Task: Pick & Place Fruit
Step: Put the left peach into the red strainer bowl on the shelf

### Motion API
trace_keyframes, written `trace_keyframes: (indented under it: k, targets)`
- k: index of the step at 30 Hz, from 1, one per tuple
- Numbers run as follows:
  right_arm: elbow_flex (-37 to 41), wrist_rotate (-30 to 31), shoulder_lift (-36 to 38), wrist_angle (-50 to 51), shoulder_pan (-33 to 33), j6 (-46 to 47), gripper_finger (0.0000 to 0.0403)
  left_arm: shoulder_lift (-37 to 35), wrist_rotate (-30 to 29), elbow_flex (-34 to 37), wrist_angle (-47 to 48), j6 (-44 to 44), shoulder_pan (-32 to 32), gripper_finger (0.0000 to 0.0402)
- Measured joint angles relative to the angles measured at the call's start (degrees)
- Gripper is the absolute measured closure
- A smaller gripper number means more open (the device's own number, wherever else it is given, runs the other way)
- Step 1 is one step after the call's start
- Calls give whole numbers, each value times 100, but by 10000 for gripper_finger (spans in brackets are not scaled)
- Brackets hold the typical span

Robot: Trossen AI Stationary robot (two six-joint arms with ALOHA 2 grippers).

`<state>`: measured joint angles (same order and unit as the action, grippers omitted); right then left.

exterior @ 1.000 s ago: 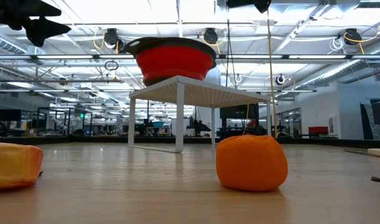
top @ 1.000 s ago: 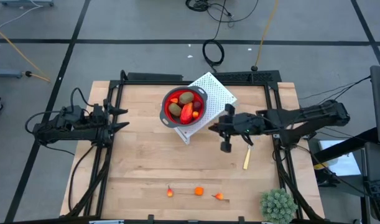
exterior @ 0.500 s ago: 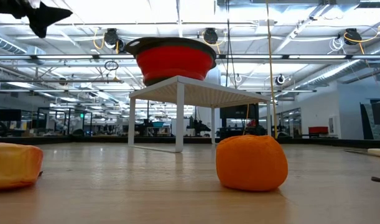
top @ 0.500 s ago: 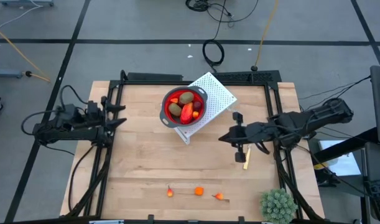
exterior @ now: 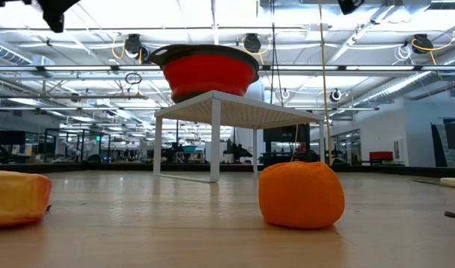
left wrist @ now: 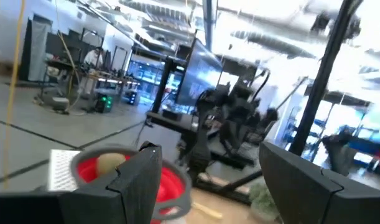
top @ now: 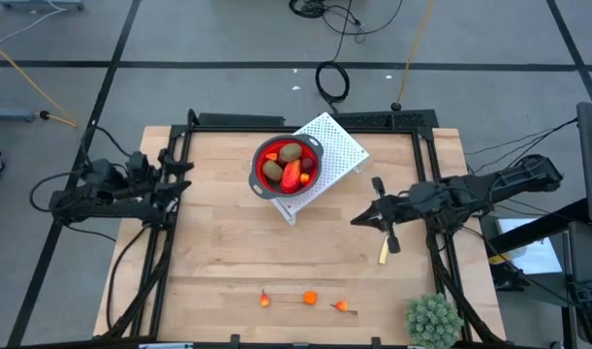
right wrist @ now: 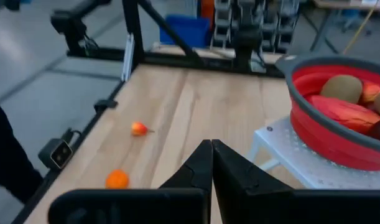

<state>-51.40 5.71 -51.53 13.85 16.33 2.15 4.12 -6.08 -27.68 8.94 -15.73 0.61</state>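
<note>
The right gripper (top: 358,219) is closed and empty (right of the red bowl (top: 287,164)). The left gripper (top: 184,174) waits open, far left.

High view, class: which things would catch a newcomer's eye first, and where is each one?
The red bowl full of fruit stands out first, raised on a white perforated stand at the table's far middle. Three small orange pieces lie in a row near the front edge, with a spiky green plant ball at the front right corner.
</note>
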Motion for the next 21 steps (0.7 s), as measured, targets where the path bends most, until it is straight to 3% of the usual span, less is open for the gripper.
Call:
trace_keyframes:
  k: [9, 21]
  targets:
    - [1380, -302, 1607, -714, -147, 154, 403, 1516, -40, -169, -738, -299, -1, 133]
    - [1928, -585, 3067, 90, -154, 122, 403, 3439, -113, -1478, -156, -470, -28, 133]
